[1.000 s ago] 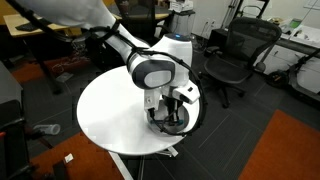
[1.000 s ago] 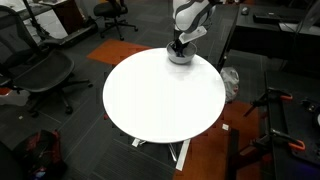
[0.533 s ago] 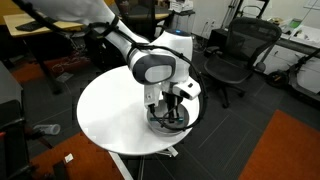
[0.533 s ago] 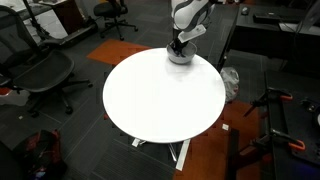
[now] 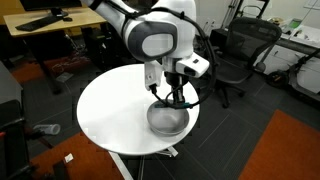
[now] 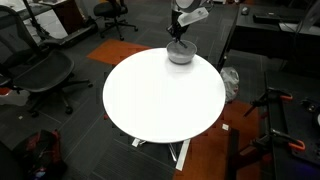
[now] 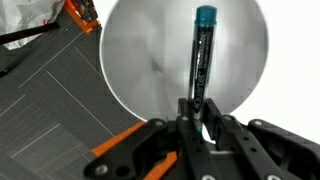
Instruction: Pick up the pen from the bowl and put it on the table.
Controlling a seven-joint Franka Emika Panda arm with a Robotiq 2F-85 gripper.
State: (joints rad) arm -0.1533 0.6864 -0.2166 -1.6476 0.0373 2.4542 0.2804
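My gripper [image 5: 170, 93] is shut on the pen and holds it above the metal bowl [image 5: 168, 120], which sits near the edge of the round white table [image 5: 110, 110]. In the wrist view the pen [image 7: 200, 55] is dark with a teal cap and points away from the jaws [image 7: 197, 118], with the shiny bowl [image 7: 140, 60] below it. In an exterior view the gripper [image 6: 178, 30] hangs over the bowl [image 6: 180, 54] at the far edge of the table [image 6: 160, 95]. The pen is small but visible in the exterior views.
Black office chairs [image 5: 240, 55] stand behind the table, and another chair [image 6: 40, 75] sits beside it. A wooden desk [image 5: 50, 30] is at the back. Orange carpet patches [image 5: 290, 150] and a white bag [image 6: 231, 83] lie on the floor.
The gripper has risen out of the bowl with the pen held in its jaws; a second ago it was down inside the bowl. The bowl has stayed put.
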